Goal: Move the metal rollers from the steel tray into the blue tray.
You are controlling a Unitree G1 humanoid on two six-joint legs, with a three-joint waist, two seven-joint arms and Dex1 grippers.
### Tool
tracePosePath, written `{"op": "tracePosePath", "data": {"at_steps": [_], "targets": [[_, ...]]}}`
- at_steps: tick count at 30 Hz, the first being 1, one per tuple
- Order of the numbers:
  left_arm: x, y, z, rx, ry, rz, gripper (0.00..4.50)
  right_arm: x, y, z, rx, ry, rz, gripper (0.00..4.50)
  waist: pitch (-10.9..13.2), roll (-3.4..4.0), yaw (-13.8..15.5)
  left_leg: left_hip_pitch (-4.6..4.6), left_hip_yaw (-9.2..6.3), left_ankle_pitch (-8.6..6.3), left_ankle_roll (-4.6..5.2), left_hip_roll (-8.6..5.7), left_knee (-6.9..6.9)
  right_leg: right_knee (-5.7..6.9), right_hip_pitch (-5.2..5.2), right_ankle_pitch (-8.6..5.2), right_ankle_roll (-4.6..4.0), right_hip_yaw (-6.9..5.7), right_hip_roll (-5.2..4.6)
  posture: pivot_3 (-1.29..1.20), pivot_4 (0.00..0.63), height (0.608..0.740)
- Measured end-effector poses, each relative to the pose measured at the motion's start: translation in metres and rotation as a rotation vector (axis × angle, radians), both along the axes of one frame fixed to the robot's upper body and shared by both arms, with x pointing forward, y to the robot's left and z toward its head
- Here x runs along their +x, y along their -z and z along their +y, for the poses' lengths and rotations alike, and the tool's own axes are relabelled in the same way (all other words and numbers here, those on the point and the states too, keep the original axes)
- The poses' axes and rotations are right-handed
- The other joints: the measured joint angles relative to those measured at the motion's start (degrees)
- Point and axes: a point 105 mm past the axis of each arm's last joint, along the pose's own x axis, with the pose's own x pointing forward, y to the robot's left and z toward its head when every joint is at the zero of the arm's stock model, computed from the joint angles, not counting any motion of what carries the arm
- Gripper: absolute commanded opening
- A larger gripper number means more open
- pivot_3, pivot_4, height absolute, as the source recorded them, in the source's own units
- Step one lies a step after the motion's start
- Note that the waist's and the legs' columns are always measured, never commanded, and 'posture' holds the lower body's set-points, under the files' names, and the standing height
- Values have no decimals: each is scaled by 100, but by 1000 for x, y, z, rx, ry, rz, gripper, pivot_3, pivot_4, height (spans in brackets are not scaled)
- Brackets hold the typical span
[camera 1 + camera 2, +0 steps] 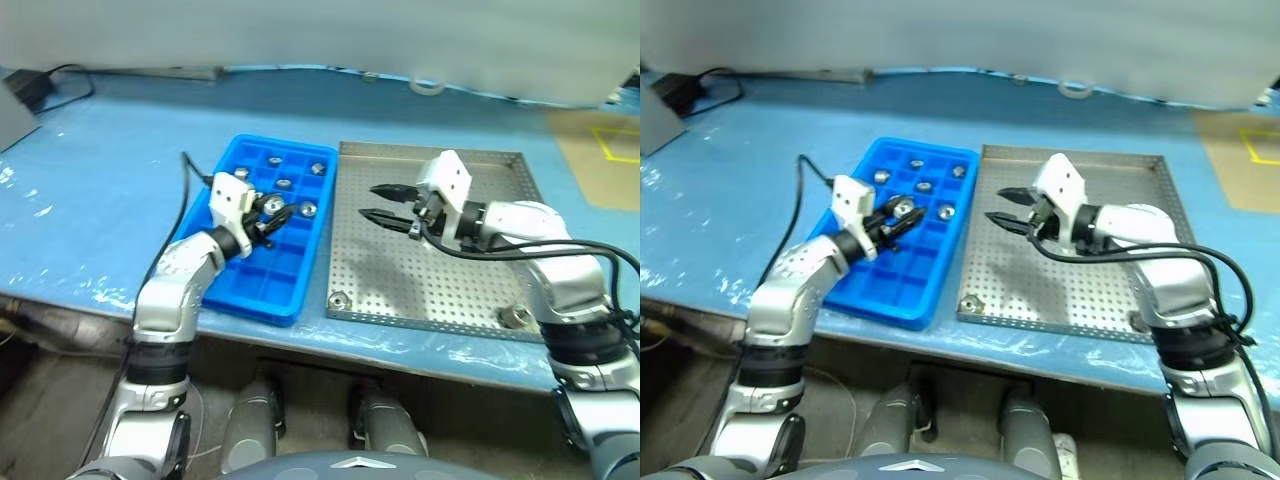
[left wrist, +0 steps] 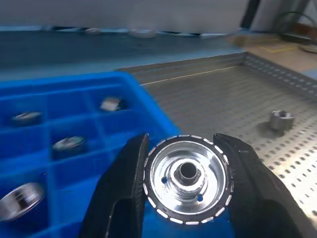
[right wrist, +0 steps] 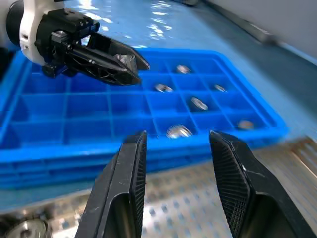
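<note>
Roller [image 2: 187, 179], rigid polished metal, likely dense and slippery, sits clenched rim-to-rim in left gripper [image 1: 272, 221] fingers over blue tray [image 1: 225, 290]; right gripper [image 1: 385, 204] fingers apart, empty, above steel tray [image 1: 440, 310], strays at 6 o'clock.

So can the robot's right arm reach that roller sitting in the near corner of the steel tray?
Probably yes. The right gripper hangs empty above the steel tray, and nothing lies between it and the roller.
</note>
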Motion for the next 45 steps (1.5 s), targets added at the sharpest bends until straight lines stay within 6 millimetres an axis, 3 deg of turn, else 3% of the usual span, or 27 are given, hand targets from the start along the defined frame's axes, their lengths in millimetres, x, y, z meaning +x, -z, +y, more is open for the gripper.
{"op": "tracePosePath", "data": {"at_steps": [4, 7, 14, 21, 29, 36, 41, 45], "targets": [[-12, 1, 25, -2, -100, -6, 1718, 7, 5, 15, -6, -85, 16, 2018, 0, 0, 315, -4, 5, -8, -10, -5, 2, -2, 2, 0, -1, 3, -5, 269, 150, 740], [-18, 7, 29, -10, -139, 10, 1718, 9, 6, 24, -12, -133, 16, 2018, 0, 0, 461, -3, 3, -6, -15, -5, 1, 2, 0, 0, 0, 4, -4, 287, 150, 740], [-17, 8, 27, -19, -189, 12, 1718, 11, 12, 28, -20, -169, 28, 2018, 0, -1, 548, -1, 1, 0, -25, -3, 0, 14, -5, 0, 1, 4, -4, 278, 150, 740], [-16, 19, 10, -3, -149, 56, 1718, 14, 14, 22, -49, -151, 26, 2018, 0, -1, 528, -4, 2, 6, -34, 1, -12, 16, -17, 0, 1, 4, 0, 246, 150, 740], [-14, 26, 13, -1, -178, 92, 1718, 13, 22, 14, -61, -113, 42, 2018, 0, -1, 521, -3, 2, 12, -43, 15, -12, 26, -23, 0, 1, 5, 12, 231, 150, 740], [-14, 30, 15, -1, -170, 126, 3968, 12, 21, 12, -52, -94, 38, 2018, 0, -1, 517, -2, 4, 21, -57, 16, -11, 61, -44, -2, 0, 13, 14, 196, 150, 740], [-8, 22, 14, 3, -150, 106, 3968, 11, 22, 5, -51, -74, 48, 2018, 0, -2, 521, 3, 4, 28, -68, 18, -10, 72, -45, -2, -1, 13, 14, 169, 150, 740], [-24, 5, -6, 7, 73, 75, 3968, 1, 38, -14, -118, -74, 112, 2018, 0, -2, 523, -2, 7, 28, -67, 18, -11, 70, -47, -5, -5, 14, 14, 147, 150, 740]]}}
